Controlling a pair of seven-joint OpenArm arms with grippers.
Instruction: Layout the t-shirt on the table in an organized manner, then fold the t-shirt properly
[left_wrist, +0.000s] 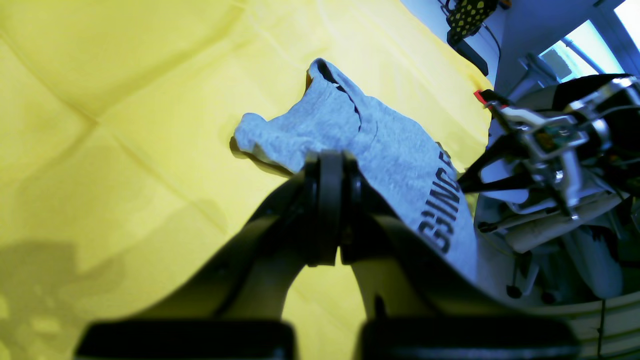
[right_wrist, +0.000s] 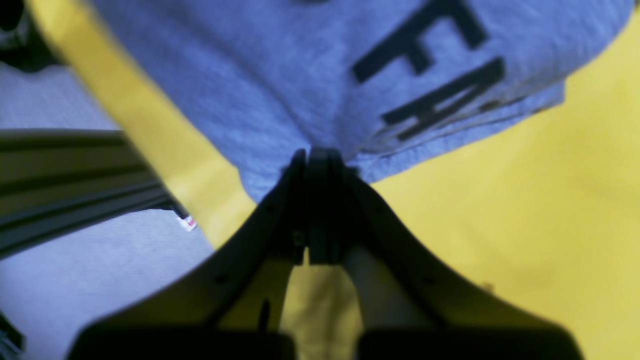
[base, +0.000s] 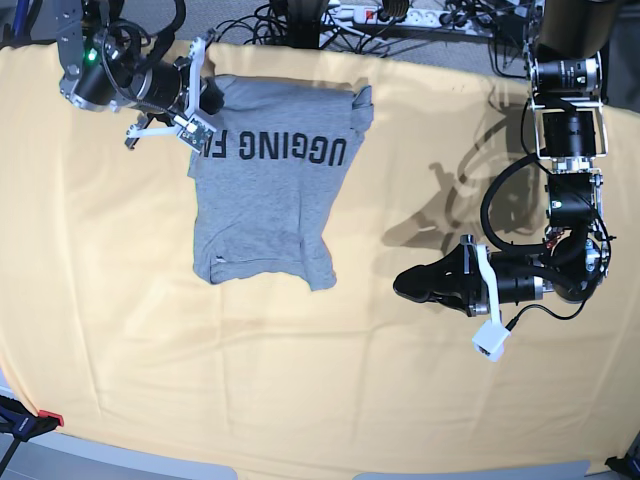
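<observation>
The grey t-shirt (base: 268, 200) is spread on the yellow tabletop (base: 420, 400), its edge clamped by the right tool (base: 212, 96), while the left tool (base: 405, 284) is closed on nothing, well apart

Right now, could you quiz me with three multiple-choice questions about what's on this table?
1. In the base view, where is the t-shirt on the table?
A. Upper left
B. Lower right
C. Dead centre

2. What colour is the lettering on it?
A. Red
B. White
C. Black

3. Which gripper is gripping the t-shirt?
A. The left gripper only
B. The right gripper only
C. Both

Answers:
1: A, it lies near the table's top edge, left of the middle.
2: C, black capitals run across grey cloth.
3: B, the right gripper is shut on the shirt's edge, while the left gripper is shut well apart from it, holding nothing.
</observation>
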